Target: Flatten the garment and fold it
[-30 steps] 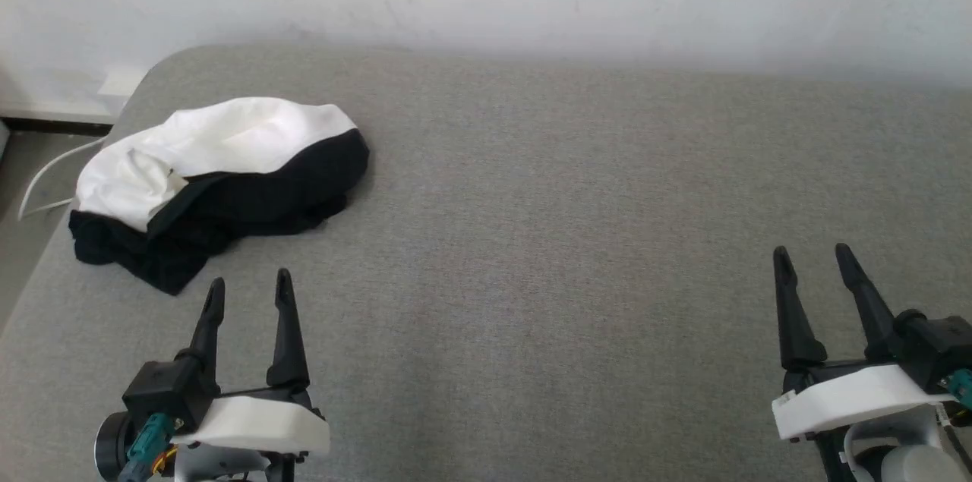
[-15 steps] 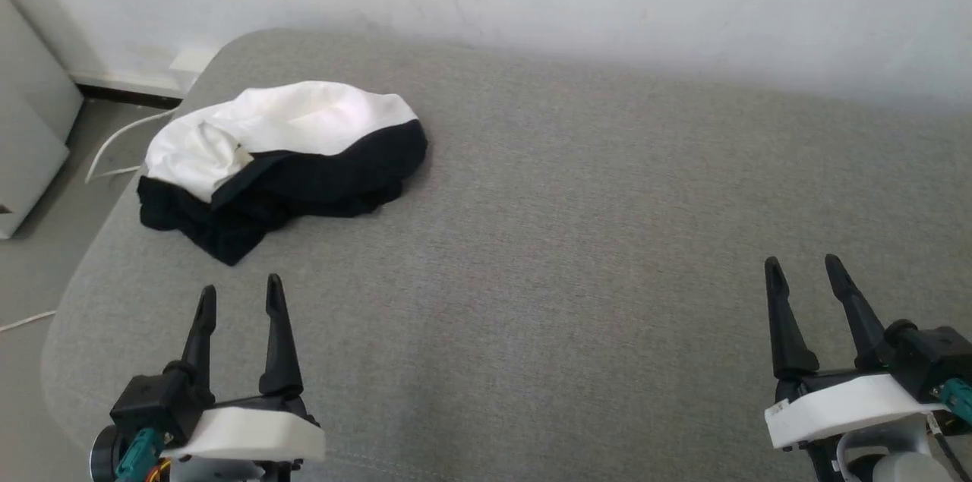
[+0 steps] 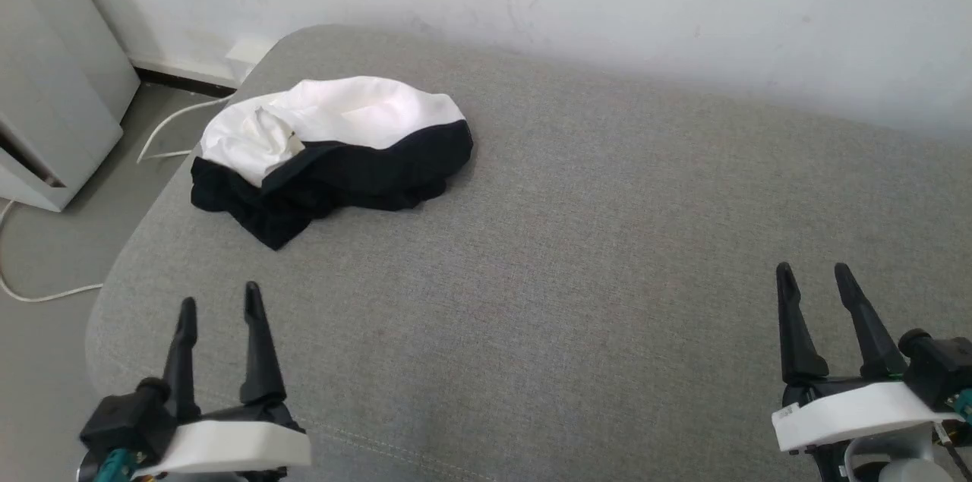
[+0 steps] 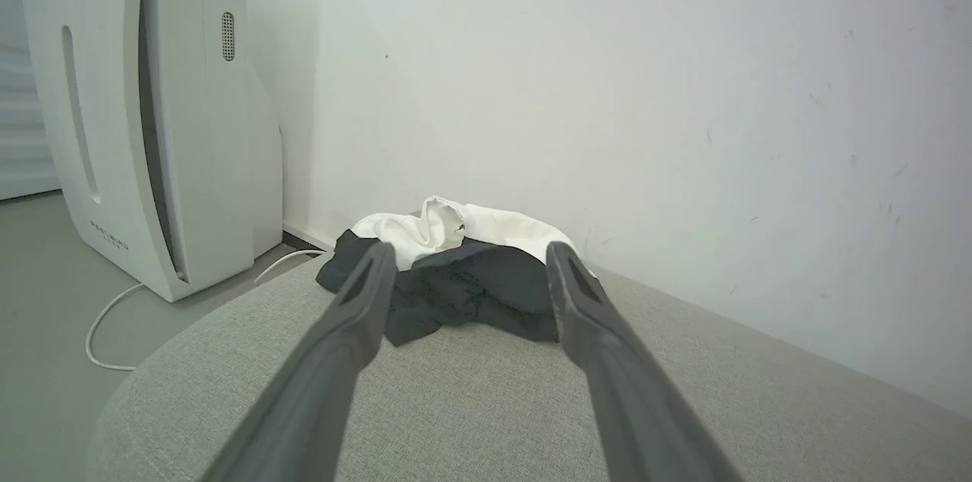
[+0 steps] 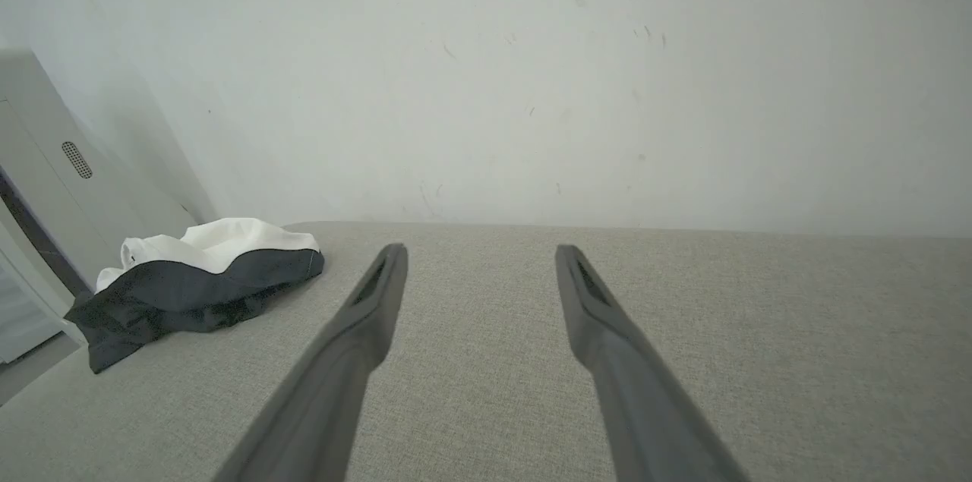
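Where the grey woven cushion (image 3: 607,239) rounds at its far left corner, you see the garment (image 3: 357,114) crumpled into a soft mound, white over black. Your left gripper (image 3: 219,296) and right gripper (image 3: 812,269) have fingers spread, empty.

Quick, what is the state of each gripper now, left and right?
Left gripper: open, holding nothing, short of the garment.
Right gripper: open, holding nothing, above the grey cushion.
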`<state>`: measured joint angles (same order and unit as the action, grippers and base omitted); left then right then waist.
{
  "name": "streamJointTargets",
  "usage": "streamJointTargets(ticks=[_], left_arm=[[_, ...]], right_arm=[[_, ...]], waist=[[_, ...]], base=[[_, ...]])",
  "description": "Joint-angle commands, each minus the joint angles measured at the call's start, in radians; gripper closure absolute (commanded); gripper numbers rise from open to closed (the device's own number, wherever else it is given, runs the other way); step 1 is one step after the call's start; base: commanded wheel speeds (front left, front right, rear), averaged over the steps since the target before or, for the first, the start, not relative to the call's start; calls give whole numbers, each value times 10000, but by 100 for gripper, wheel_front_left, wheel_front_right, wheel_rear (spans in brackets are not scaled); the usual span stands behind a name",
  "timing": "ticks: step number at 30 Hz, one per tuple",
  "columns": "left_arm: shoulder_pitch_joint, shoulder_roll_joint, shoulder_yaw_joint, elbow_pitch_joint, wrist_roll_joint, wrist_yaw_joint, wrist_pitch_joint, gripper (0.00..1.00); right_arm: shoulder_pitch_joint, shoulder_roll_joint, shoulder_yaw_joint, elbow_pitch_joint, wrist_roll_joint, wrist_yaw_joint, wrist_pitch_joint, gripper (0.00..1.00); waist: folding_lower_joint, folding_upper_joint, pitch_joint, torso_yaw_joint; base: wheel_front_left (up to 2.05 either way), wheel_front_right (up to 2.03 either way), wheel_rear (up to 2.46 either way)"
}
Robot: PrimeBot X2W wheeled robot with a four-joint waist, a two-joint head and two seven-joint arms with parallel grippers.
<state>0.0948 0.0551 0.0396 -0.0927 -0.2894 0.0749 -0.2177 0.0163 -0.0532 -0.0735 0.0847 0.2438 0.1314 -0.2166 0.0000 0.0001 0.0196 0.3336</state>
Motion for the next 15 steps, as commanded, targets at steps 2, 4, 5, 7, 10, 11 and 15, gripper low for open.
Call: streamJointTargets(ticks=[2,4,5,7,10,11,15], left_arm=[[78,-43,157,-161,-307,78,-134,0],[-38,-44,322,-431,-1203,173,-175,0],[-84,-44,380,-552,-1509,163,-196,0],[-241,-45,450,-750,-1542,-43,-238,0],[-724,139,498,-896,-1483,-427,-294,0],[-966,287,497,-944,-1515,-488,-199,0],[-2350,1115,543,-1071,-1866,-621,1076,0]], right_arm=[[84,26,-66,53,129,-6,-146,0],[113,26,-94,62,146,-7,-187,0],[131,27,-107,72,148,-7,-208,0],[157,27,-158,80,143,-7,-250,0],[205,28,-305,86,151,-7,-313,0],[214,28,-361,81,154,-7,-334,0],[236,30,-584,52,164,-7,-417,0]], waist=[[0,-1,14,43],[0,-1,37,72],[0,-1,57,87],[0,-1,98,127],[0,-1,173,213],[0,-1,213,244],[0,-1,444,416]], base=[[0,0,0],[0,0,0],[0,0,0],[0,0,0],[0,0,0],[0,0,0],[0,0,0]])
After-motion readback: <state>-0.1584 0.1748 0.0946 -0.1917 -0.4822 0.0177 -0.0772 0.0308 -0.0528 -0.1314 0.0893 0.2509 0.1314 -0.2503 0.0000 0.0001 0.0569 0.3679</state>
